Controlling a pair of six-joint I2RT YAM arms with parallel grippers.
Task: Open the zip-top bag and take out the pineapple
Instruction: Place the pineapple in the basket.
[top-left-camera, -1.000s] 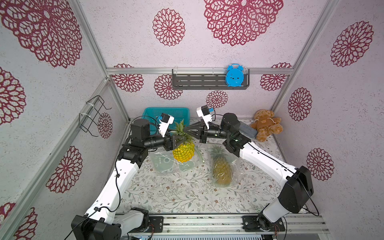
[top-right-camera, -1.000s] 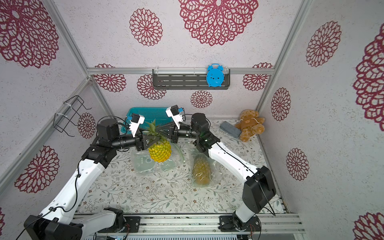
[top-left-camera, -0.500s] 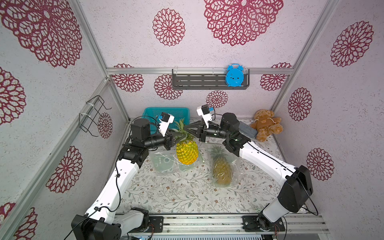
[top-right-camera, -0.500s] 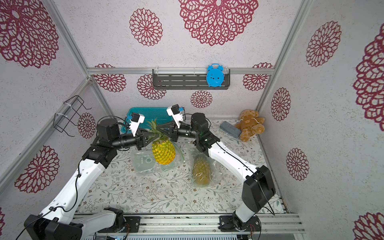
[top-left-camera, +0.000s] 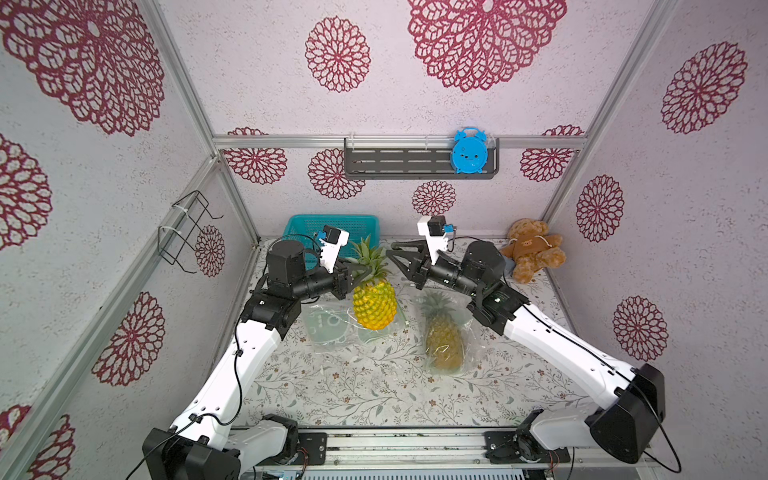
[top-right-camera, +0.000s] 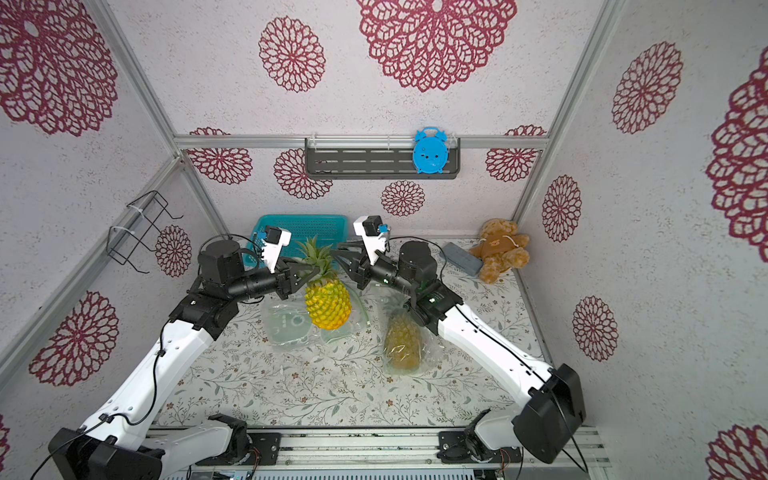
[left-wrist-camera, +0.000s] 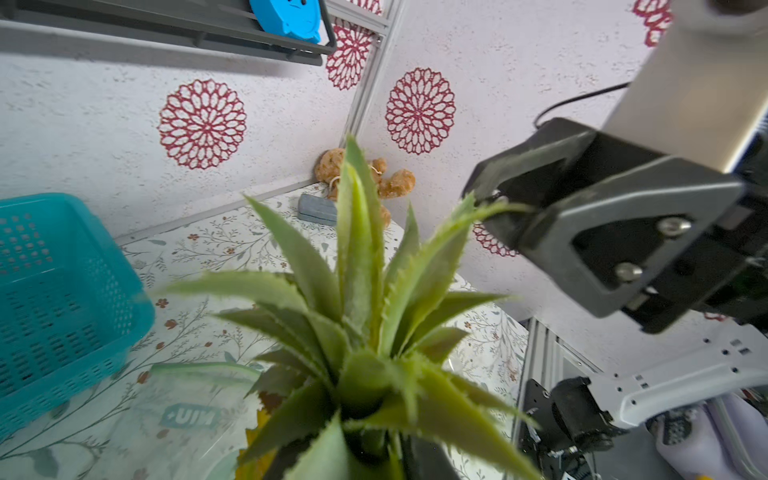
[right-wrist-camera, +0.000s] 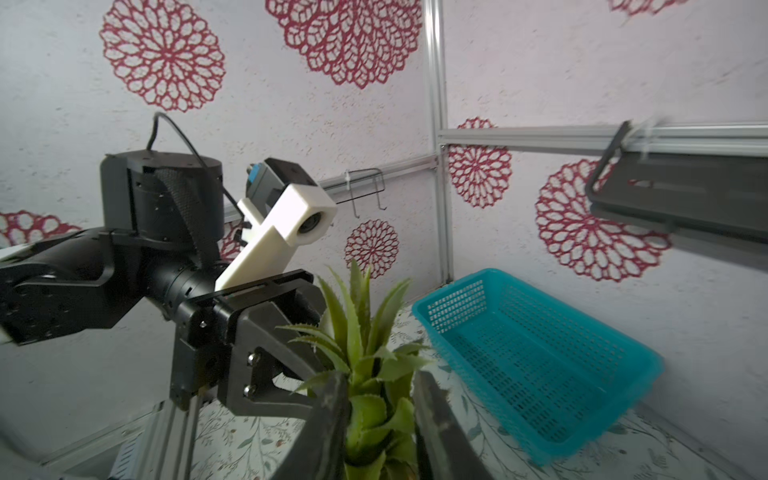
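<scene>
A yellow pineapple (top-left-camera: 374, 305) (top-right-camera: 328, 305) hangs upright above the table by its green crown (left-wrist-camera: 361, 332). My left gripper (top-left-camera: 360, 272) (top-right-camera: 309, 272) is shut on the base of that crown; the leaves hide its jaws in the left wrist view. My right gripper (top-left-camera: 392, 255) (top-right-camera: 343, 254) (right-wrist-camera: 380, 376) stands open just right of the crown, with leaf tips showing between its fingers (right-wrist-camera: 332, 411) but not pinched. An empty clear zip-top bag (top-left-camera: 330, 326) (top-right-camera: 286, 324) lies flat under the fruit. A second pineapple in a clear bag (top-left-camera: 442, 336) (top-right-camera: 401, 340) lies under the right arm.
A teal basket (top-left-camera: 332, 224) (right-wrist-camera: 540, 353) stands at the back wall behind the grippers. A teddy bear (top-left-camera: 532, 253) and a grey block (top-right-camera: 459, 255) sit in the back right corner. A shelf with a blue clock (top-left-camera: 469, 151) hangs above, and a wire rack (top-left-camera: 187, 232) on the left wall.
My left gripper has closed on the crown. My right gripper has opened, let go of the leaves and drawn back a little to the right. The pineapple has shifted slightly right.
</scene>
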